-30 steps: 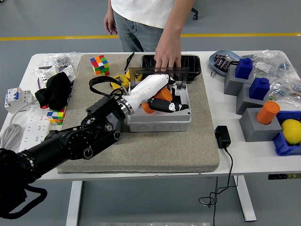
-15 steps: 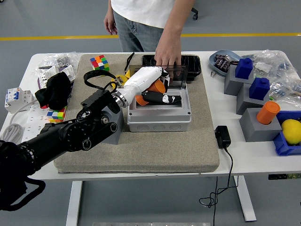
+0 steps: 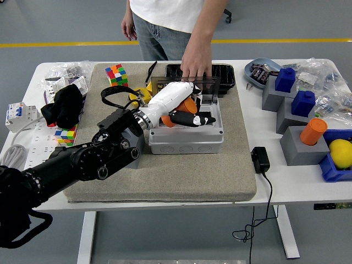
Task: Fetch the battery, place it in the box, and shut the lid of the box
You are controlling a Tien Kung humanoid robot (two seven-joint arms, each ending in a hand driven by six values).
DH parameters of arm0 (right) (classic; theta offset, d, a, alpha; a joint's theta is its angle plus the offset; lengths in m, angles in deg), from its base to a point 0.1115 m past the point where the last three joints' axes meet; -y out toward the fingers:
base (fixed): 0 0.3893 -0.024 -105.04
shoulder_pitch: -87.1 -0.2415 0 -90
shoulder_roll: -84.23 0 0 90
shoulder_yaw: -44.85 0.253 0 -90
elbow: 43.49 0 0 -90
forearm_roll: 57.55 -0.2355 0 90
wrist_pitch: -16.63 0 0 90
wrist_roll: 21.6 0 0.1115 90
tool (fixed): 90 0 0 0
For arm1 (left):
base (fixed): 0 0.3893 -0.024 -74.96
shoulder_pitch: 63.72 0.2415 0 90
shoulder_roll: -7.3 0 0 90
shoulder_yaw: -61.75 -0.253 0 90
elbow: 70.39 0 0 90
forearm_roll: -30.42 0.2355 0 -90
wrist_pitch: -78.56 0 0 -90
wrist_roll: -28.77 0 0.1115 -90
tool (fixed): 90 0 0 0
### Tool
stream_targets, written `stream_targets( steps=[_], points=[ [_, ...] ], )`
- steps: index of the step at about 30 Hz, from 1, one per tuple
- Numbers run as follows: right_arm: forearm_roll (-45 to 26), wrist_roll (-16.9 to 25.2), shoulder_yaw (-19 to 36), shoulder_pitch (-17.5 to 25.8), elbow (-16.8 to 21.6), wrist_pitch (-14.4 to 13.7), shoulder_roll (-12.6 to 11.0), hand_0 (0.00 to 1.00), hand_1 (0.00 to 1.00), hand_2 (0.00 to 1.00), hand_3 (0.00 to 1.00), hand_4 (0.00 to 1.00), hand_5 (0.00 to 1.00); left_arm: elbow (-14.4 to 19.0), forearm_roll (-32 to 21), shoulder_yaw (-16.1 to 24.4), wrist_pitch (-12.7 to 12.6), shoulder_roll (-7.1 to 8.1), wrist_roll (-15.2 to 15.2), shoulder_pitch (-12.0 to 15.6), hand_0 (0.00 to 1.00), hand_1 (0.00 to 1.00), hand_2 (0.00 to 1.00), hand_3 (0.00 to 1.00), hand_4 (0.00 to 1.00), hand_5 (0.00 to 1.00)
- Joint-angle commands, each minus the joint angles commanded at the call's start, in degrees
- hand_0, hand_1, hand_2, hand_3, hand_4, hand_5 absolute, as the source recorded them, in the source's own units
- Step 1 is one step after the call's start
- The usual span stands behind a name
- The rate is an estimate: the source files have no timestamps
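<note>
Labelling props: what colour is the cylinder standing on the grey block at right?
Orange cylinder, clearest in the head view.

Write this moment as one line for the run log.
left hand: over open box, fingers closed | lid: upright, person's hand on it | right hand: not in view

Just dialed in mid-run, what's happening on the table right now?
The robot's left hand is reaching over the open grey box on the mat, its fingers hanging above the box's inside; I can't tell whether they hold the battery. A person at the far side has one hand resting on the clear lid, which stands upright behind the box. The lid is not yet closed. The right arm is out of view.
</note>
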Motion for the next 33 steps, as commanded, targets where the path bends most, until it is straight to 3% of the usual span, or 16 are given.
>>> stream_targets(
  steps=[2,7,8,13,14,19,20,25,27,31,33],
  points=[
    [-0.1,0.04,-0.05,0.0,0.0,0.03,-0.01,0.998,0.914,0.844,0.816,0.998,0.998,-0.27,0.2,-0.31,0.0,0.0,-0.17,0.01,0.07,0.057,0.075,0.073,0.924,0.5],
    [0.19,-0.12,0.18,-0.08,0.0,0.09,-0.08,0.998,0.914,0.844,0.816,0.998,0.998,-0.24,1.17,-0.18,1.07,0.0,-0.49,-0.25,0.07,0.057,0.075,0.073,0.924,0.5],
    [0.21,-0.12,0.19,-0.09,0.0,0.08,-0.07,0.998,0.914,0.843,0.816,0.998,0.998,-0.17,1.48,-0.11,1.23,0.0,-0.54,-0.27,0.205,0.368,0.31,0.338,0.998,0.572],
    [-0.35,0.06,-0.35,-0.26,0.0,0.03,-0.1,0.998,0.914,0.843,0.816,0.998,0.998,-0.06,1.95,-0.26,2.76,0.0,-0.71,-0.41,0.205,0.368,0.31,0.338,0.998,0.572],
    [-0.34,0.05,-0.37,-0.29,0.0,0.04,-0.1,0.998,0.912,0.843,0.816,0.998,0.998,0.07,2.18,-0.28,3.02,0.0,-0.79,-0.47,0.477,0.559,0.526,0.498,0.998,0.609],
    [-0.23,-0.08,-0.25,-0.29,0.0,0.18,-0.07,0.998,0.912,0.843,0.816,0.998,0.998,0.74,1.94,-0.64,4.78,0.0,-1.51,-0.85,0.477,0.559,0.526,0.498,0.998,0.609],
    [-0.26,-0.1,-0.23,-0.29,0.0,0.2,-0.06,0.998,0.913,0.843,0.815,0.998,0.998,0.92,2.05,-0.7,5.07,0.0,-1.7,-0.99,0.733,0.666,0.612,0.556,0.998,0.613],
    [-0.51,-0.03,-0.4,-0.28,0.0,0.26,-0.02,0.998,0.913,0.843,0.815,0.998,0.998,3.84,2.91,0.05,7.34,0.0,-3.09,-1.42,0.733,0.666,0.612,0.556,0.998,0.613],
    [-0.59,-0.01,-0.41,-0.23,0.0,0.32,-0.01,0.998,0.913,0.842,0.815,0.998,0.998,6.65,4.28,1.31,9.26,0.0,-4.34,-1.37,0.748,0.684,0.635,0.57,0.998,0.592],
    [-0.48,-0.06,-0.19,-0.28,0.0,0.36,0.03,0.998,0.913,0.842,0.815,0.998,0.998,14.1,4.54,4.65,17.36,0.0,-9.09,-1.23,0.748,0.684,0.635,0.57,0.998,0.592],
    [-0.94,0.1,-0.53,-0.37,0.0,0.37,0.04,0.998,0.911,0.84,0.815,0.998,0.998,18.36,2.96,6.96,22.08,0.0,-12.32,-0.76,0.72,0.676,0.641,0.587,0.998,0.639]
  ],
)
